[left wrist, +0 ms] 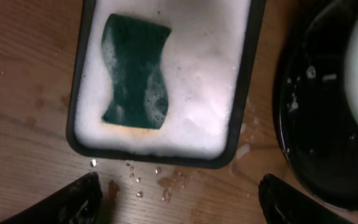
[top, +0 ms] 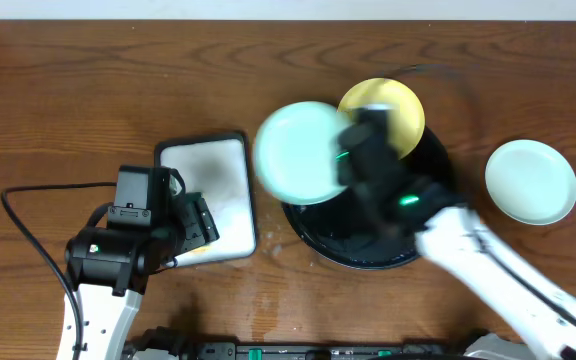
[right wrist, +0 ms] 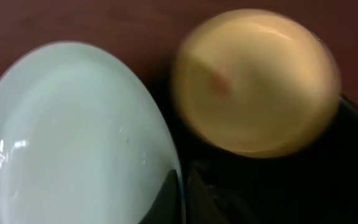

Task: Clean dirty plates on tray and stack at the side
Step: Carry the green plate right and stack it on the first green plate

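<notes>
edgewise, mint plate (right wrist: 73, 137) in right pincer (right wrist: 180, 190)

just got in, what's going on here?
The right gripper holds a mint green plate by its rim over the left edge of the black tray. The yellow plate lies in that tray, red smear showing. A second mint plate sits on the table to the right. The left gripper hangs open above the green sponge in the foamy white tray.
</notes>
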